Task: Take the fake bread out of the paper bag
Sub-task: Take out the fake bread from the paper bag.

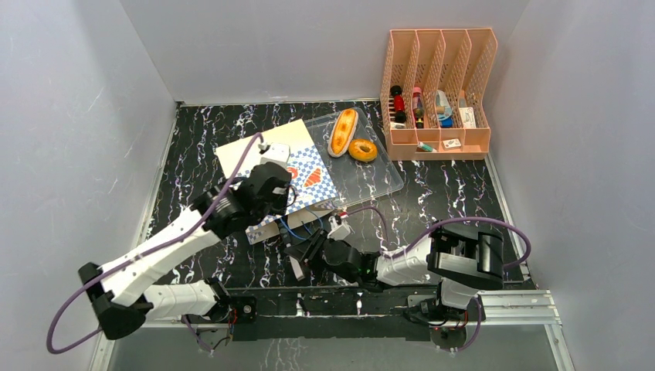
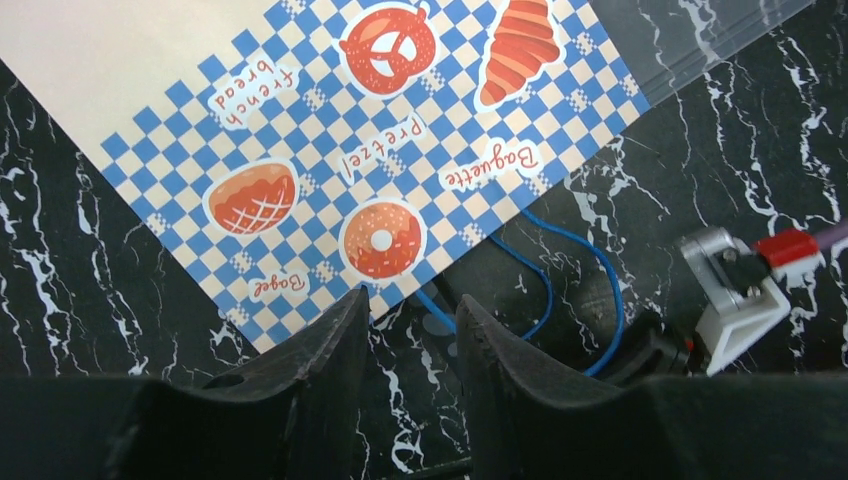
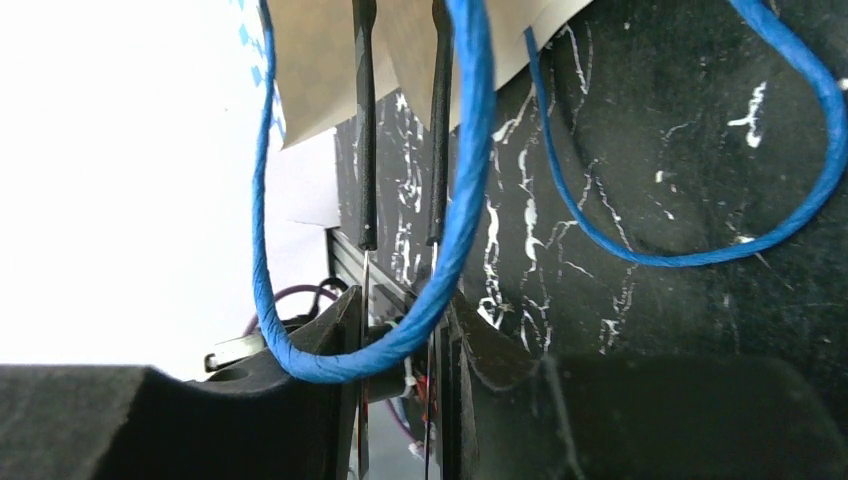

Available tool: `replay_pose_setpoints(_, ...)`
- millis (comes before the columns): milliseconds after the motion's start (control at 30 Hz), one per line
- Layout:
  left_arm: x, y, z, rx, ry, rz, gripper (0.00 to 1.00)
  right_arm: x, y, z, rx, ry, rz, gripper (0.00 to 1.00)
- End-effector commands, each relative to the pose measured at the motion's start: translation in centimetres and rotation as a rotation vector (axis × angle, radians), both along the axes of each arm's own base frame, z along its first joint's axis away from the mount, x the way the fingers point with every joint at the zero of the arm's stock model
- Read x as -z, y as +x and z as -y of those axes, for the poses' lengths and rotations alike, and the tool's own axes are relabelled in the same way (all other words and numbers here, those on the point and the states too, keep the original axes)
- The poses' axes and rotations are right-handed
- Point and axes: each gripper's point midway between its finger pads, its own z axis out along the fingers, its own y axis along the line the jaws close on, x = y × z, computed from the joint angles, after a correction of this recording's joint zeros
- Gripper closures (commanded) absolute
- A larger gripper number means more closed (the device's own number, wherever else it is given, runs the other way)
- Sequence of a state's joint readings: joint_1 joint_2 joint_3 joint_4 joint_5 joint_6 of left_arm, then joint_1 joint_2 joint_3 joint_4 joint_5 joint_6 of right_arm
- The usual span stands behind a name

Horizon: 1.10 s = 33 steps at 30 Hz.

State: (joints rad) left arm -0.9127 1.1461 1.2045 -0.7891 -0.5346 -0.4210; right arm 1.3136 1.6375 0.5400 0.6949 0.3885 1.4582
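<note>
Right now the paper bag (image 1: pixel 259 151) lies flat on the black table (image 1: pixel 456 193). Its blue-and-white checked end points at the arms. Two fake breads are out of it. The long bun (image 1: pixel 342 131) and the ring donut (image 1: pixel 363 149) sit side by side on the clear tray (image 1: pixel 378 178), right beside the bag's right side. I cannot see inside the bag.

The left gripper (image 2: pixel 411 297) hangs over the bag's near edge. Its two fingers are apart and nothing is between them. Below them are the table, a bit of the blue cord handle (image 2: pixel 600 270) and the black-tipped tongs in the right gripper. The checked edge runs slanted just ahead of the fingertips.

The right gripper (image 3: pixel 402 300) is low by the bag's near end. Its fingers are close together. A loop of the blue cord crosses the gap and rests on one finger. I cannot tell if it is pinched or only hooked.

Bare table lies left of the bag. More bare table is on the right, between the tray and the right arm. The pink rack (image 1: pixel 402 77) stands in the back right corner, just beside the tray. Grey walls (image 1: pixel 77 116) close in the sides and the back.
</note>
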Motion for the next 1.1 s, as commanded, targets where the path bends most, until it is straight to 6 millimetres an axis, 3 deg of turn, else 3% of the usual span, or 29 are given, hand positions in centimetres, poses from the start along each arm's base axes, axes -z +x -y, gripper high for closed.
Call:
replay_pose_setpoints(0,1.4,-2.3,-1.1,0.003,-0.036,-0.069,0.62,-3.0,1.2,-0.4,0.034,0.159,-0.003,0.74)
replay_pose_setpoints(133,3.5,-3.7,-1.4,-0.031,-0.069,-0.129,0.57,-2.8,1.9,0.3,0.050,0.170,-0.013,0.74)
replay_pose_setpoints(267,4.1,-4.1,-2.2,-0.074,-0.071,-0.130,0.51,-2.9,1.8,0.3,0.035,0.204,-0.033,0.74)
replay_pose_setpoints(300,4.3,-4.1,-2.4,-0.083,-0.060,-0.134,0.50,-2.8,1.8,0.3,0.034,0.211,-0.041,0.37)
replay_pose_setpoints(333,4.5,-4.2,-2.6,-0.093,-0.050,-0.139,0.48,-2.7,1.8,0.4,0.035,0.221,-0.047,0.68)
replay_pose_setpoints(367,4.6,-4.2,-2.8,-0.103,-0.037,-0.143,0.42,-2.6,1.9,0.5,0.037,0.229,-0.052,0.72)
replay_pose_setpoints(733,7.0,-4.2,-3.8,-0.156,0.068,-0.171,0.37,-3.3,4.1,2.1,0.062,0.269,-0.058,0.73)
replay_pose_setpoints(1067,8.3,-2.9,-4.3,-0.196,0.176,-0.147,0.36,-4.7,6.9,3.7,0.070,0.285,-0.049,0.73)
